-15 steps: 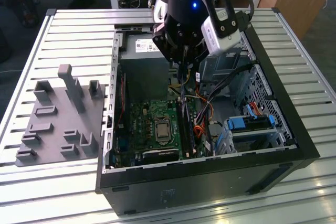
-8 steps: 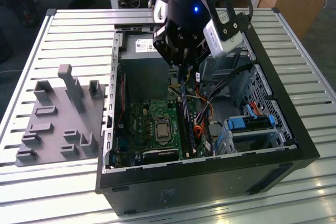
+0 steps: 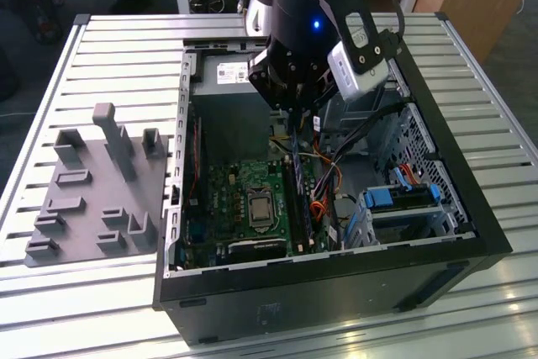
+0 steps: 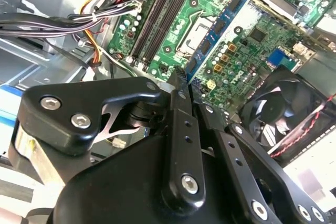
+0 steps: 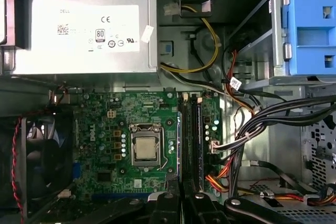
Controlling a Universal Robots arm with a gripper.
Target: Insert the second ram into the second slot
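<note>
The second ram [image 4: 223,27], a thin blue stick with black chips, juts out from between my gripper's [image 4: 187,75] fingers, which are shut on its near end. In the first wrist view the ram [image 5: 180,142] is edge-on, a thin bluish line running parallel to the two black slots [image 5: 191,135] on their CPU-socket side. It hangs above the green motherboard [image 5: 100,129], apart from the slots [image 4: 160,17]. In the exterior view my gripper [image 3: 292,132] reaches down into the open computer case [image 3: 336,292].
A silver power supply [image 5: 84,30] fills one end of the case. The CPU socket [image 5: 146,148] lies beside the slots, with a black fan [image 4: 286,114] further off. Cable bundles [image 5: 262,124] and light-blue drive-bay latches [image 5: 312,24] crowd the other side. A grey fixture plate [image 3: 92,199] lies at the exterior view's left.
</note>
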